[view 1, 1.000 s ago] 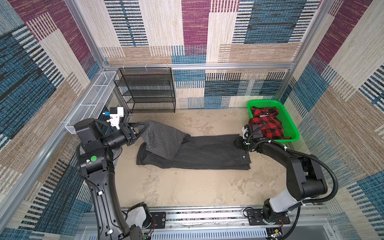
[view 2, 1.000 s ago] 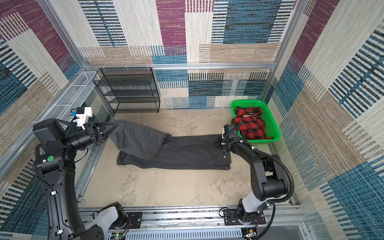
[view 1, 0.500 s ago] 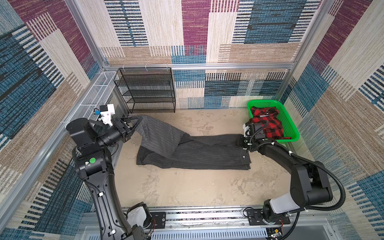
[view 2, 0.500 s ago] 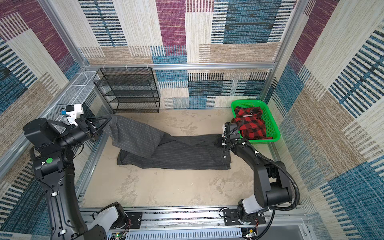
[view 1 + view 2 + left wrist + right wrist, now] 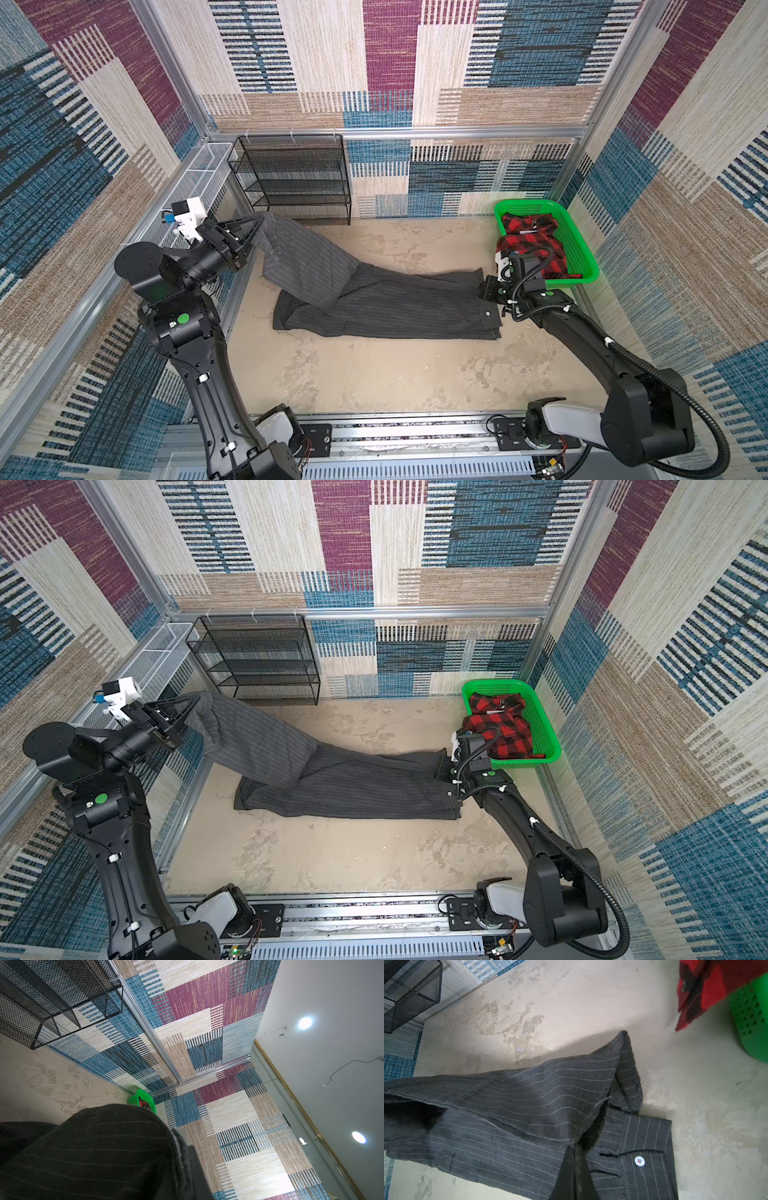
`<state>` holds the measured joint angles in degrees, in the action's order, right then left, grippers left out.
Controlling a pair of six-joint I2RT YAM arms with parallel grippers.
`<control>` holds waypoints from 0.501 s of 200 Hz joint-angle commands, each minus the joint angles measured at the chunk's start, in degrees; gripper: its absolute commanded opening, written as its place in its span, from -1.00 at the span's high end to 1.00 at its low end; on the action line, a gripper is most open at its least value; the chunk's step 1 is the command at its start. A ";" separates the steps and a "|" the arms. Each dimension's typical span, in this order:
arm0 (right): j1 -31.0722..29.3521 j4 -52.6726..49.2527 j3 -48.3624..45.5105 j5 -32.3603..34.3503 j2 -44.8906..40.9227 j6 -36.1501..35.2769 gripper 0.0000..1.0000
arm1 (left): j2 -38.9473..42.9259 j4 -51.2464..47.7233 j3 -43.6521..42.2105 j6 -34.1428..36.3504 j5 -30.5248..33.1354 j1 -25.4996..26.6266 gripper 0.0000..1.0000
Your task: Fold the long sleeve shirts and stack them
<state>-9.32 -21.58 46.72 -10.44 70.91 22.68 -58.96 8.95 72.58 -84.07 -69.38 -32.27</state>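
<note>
**A:** Where is the grey pinstriped shirt [image 5: 386, 299]?

**B:** In both top views it lies stretched across the middle of the sandy floor [image 5: 374, 374], from about 9 o'clock to 3 o'clock. Most of it lies flat. The end toward 10 o'clock rises off the floor in a slanting band.

**A:** What holds that end up?

**B:** The left gripper [image 5: 258, 222], raised at 10 o'clock, just in front of the white wire basket [image 5: 199, 166] on the side wall. Its jaws are pinched together on the tip of the cloth. In the left wrist view, dark striped cloth is bunched right at the lens.

**A:** And the right gripper [image 5: 484, 289]?

**B:** It sits low at 3 o'clock, on the shirt's other end. In the right wrist view its jaws are together, nipping a fold of the pinstriped cloth. That fold stands up like a small tent beside a stitched band with a white button [image 5: 639, 1161].

**A:** Where is the second shirt?

**B:** The red-and-black check shirt [image 5: 523, 243] is crumpled in the green basket [image 5: 579, 245] at 2 o'clock. One edge spills over the rim toward the right gripper.

**A:** Anything else?

**B:** A black mesh rack [image 5: 291, 178] stands against the back wall at 11 o'clock, near the raised end of the grey shirt.
</note>
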 commanded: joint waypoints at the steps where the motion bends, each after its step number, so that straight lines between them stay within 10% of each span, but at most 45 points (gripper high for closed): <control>1: -0.08 -0.61 -2.11 0.49 -2.13 2.72 0.97 | -0.41 6.95 0.72 -3.94 -1.99 -0.20 1.00; 100: -0.26 -0.10 -11.19 2.86 -0.71 8.32 0.93 | -3.21 18.31 -1.51 -12.04 -5.40 -3.03 1.00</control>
<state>-9.52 -22.61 36.36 -9.85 68.95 28.97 -61.54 20.49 71.02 -92.62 -73.87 -35.18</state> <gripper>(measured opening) 0.049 0.104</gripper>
